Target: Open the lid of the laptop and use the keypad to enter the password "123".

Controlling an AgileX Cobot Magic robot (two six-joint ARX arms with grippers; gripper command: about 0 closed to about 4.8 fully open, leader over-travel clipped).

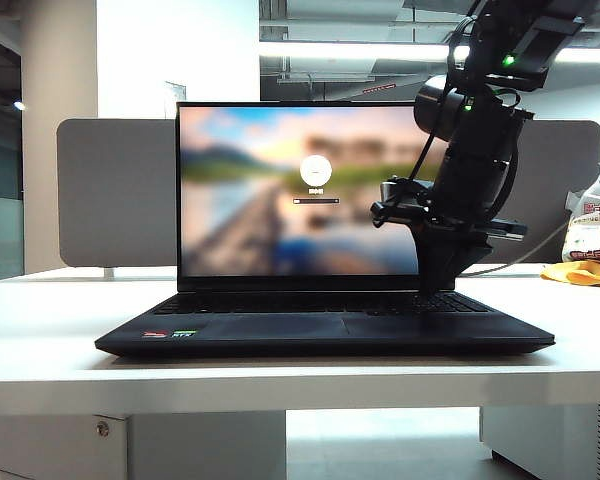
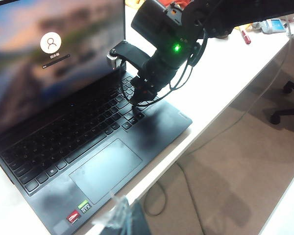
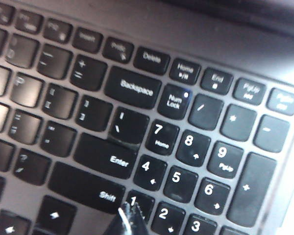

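Exterior view: laptop (image 1: 325,330) square on the white table (image 1: 60,330), front edge toward the camera, red and green stickers (image 1: 170,334) on the palm rest at the left. Lid (image 1: 280,190) raised upright, screen lit with a blurred login picture and a round user icon (image 1: 316,170). Grey divider (image 1: 115,190) just behind. Right arm (image 1: 470,170) dropping in from the upper right, right gripper (image 1: 427,300) down at the keypad end of the keyboard; fingertips lost against the black deck. Yellow cloth (image 1: 580,272) and a bag at the far right. Left wrist view: laptop seen at a slant, right gripper (image 2: 135,104) pointing down at the number pad (image 2: 132,115), green light on the arm above. Left gripper (image 2: 118,215) only a blurred tip at the frame edge, near the table's edge beside the stickers; clenched, nothing held. Right wrist view: clenched fingertips (image 3: 130,215), nothing held, tip just at the "1" key (image 3: 137,201), beside Shift (image 3: 85,188).
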